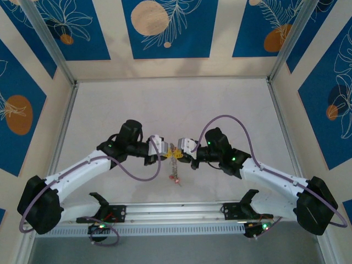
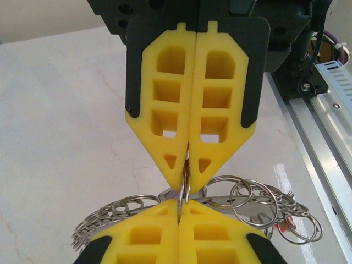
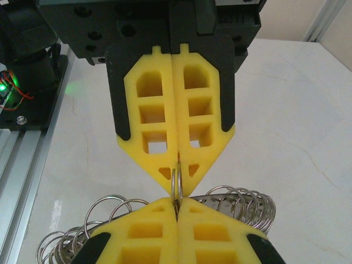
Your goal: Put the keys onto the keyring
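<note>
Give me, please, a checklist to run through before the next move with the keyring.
1. Left claw shut on a loop of the keyring: ok.
2. Right claw shut on the same loop: ok.
3. Claws tip to tip, in line with each other: ok.
4. Loop pinched at the very tips, so the hold is shallow; grip secure enough: cannot tell.
5. Red key head among the rings, already threaded on: cannot tell.
6. Keyring clear of the table: cannot tell.
</note>
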`<move>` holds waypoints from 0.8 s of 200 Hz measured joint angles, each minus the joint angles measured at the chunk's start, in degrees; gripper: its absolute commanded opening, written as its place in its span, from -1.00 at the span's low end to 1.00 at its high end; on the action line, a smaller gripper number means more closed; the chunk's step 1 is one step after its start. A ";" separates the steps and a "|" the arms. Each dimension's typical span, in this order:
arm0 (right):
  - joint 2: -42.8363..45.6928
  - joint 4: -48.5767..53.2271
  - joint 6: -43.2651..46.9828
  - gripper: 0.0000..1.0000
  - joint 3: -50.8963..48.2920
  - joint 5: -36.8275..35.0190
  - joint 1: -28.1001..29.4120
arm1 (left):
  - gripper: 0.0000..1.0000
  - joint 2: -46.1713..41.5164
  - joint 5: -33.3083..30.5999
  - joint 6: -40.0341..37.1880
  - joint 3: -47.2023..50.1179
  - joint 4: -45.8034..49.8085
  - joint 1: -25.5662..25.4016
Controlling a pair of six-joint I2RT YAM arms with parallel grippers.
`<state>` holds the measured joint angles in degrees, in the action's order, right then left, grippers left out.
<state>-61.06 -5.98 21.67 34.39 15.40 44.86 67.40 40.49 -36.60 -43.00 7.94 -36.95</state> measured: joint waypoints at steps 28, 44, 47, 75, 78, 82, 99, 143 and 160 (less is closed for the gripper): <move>-0.02 0.55 0.28 -1.00 0.35 0.07 0.04 | -0.50 0.24 -1.86 -0.55 -0.35 1.57 0.04; -0.07 0.96 0.63 -1.00 0.87 0.11 0.33 | -0.46 0.17 -1.99 -0.33 -0.35 1.99 0.07; -0.13 0.92 0.70 -1.00 0.96 0.11 0.37 | -0.46 0.17 -1.97 -0.13 -0.35 1.95 0.07; -0.52 0.92 0.90 -1.00 1.25 0.07 0.57 | -0.37 -0.96 -1.60 0.87 -0.42 1.46 0.07; -0.61 0.90 0.90 -1.00 1.25 0.07 0.57 | -0.37 -1.11 -1.57 0.90 -0.46 1.46 0.07; -0.72 0.90 0.90 -1.00 1.27 0.04 0.57 | -0.37 -1.36 -1.57 0.92 -0.57 1.49 0.07; -1.44 0.92 0.90 -1.00 1.27 0.04 0.57 | -0.36 -2.05 -1.31 0.63 -1.38 1.57 0.07; -2.14 0.87 0.87 -1.00 1.27 0.04 0.57 | -0.38 -1.95 0.35 -1.44 -3.82 3.87 0.04; -2.14 0.83 0.87 -1.00 1.27 0.04 0.57 | -0.38 -1.22 0.31 -2.38 -4.02 5.05 -0.07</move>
<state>-63.20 -5.15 22.55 35.66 15.44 45.43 66.17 40.80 -38.98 -47.03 12.99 -37.01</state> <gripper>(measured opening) 0.066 0.308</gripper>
